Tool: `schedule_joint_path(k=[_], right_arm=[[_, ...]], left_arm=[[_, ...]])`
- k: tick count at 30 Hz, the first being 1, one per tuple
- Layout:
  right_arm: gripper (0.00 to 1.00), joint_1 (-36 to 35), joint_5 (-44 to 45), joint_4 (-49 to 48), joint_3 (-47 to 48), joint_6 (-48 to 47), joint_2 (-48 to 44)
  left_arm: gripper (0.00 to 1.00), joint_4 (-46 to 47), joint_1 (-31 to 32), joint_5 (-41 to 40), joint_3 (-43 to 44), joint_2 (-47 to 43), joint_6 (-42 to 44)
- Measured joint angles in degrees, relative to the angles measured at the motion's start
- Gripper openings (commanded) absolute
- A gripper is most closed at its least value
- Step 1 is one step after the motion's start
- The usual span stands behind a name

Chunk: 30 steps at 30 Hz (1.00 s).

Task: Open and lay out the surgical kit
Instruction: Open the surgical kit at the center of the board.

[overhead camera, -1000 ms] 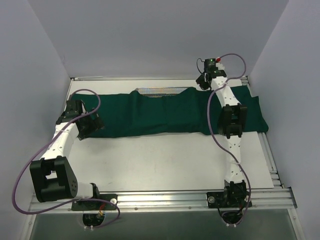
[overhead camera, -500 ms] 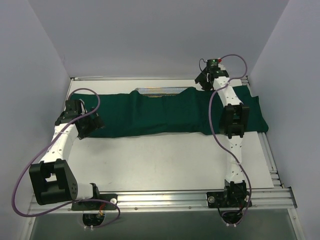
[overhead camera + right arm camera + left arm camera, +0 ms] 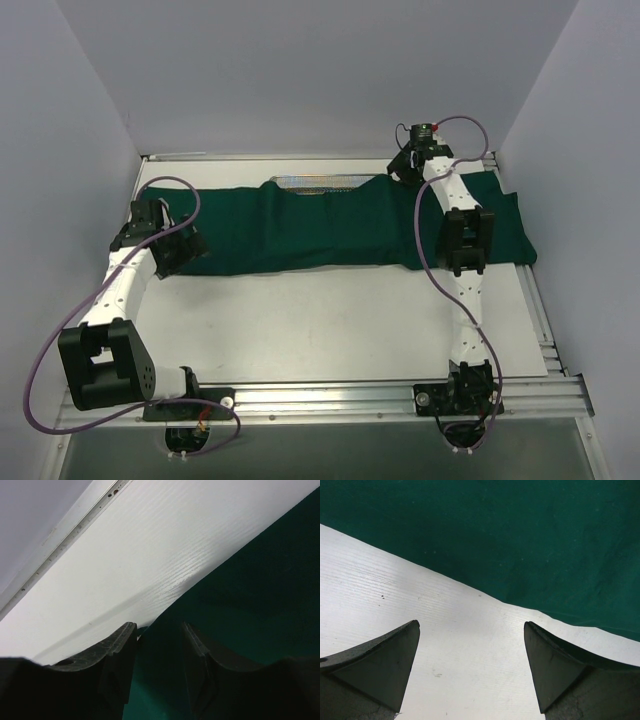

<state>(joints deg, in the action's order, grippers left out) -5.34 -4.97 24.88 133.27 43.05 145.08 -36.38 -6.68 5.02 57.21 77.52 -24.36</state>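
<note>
The surgical kit's dark green cloth (image 3: 330,225) lies spread in a long band across the far half of the white table. One strip of the silver wire-mesh tray (image 3: 318,181) shows at the cloth's far edge; the rest is covered, and no instruments are in view. My right gripper (image 3: 398,168) is at the cloth's far edge, just right of the tray. In the right wrist view that gripper (image 3: 159,626) is open, with the cloth's (image 3: 260,590) edge lying in the gap. My left gripper (image 3: 471,623) is open wide over bare table, just short of the cloth's (image 3: 520,540) near edge, by the band's left end (image 3: 185,250).
An aluminium rail (image 3: 75,527) runs along the table's far edge, close behind the right gripper. Pale walls close in on both sides. More rails border the right side (image 3: 540,320) and the front (image 3: 330,398), where both arm bases are bolted.
The right gripper's jaws have parted from a much narrower gap, and its wrist has shifted slightly left. The left arm and the cloth have hardly moved.
</note>
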Motion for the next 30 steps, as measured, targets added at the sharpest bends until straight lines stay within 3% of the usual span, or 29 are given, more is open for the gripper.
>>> schedule_joint_path(k=[5, 9, 14, 30], right_arm=[[0.19, 0.00, -0.48, -0.46, 0.00, 0.50, 0.02], [0.15, 0.00, -1.01, -0.85, 0.00, 1.07, 0.02], [0.00, 0.00, -1.90, -1.14, 0.00, 1.95, 0.00], [0.00, 0.00, -2.80, 1.03, -4.11, -1.07, -4.02]], left_arm=[[0.94, 0.00, 0.00, 0.00, 0.00, 0.09, 0.00], [0.94, 0.00, 0.00, 0.02, 0.00, 0.09, 0.02], [0.94, 0.00, 0.00, 0.04, 0.00, 0.09, 0.00], [0.95, -2.60, -0.07, -0.31, 0.35, 0.11, -0.15]])
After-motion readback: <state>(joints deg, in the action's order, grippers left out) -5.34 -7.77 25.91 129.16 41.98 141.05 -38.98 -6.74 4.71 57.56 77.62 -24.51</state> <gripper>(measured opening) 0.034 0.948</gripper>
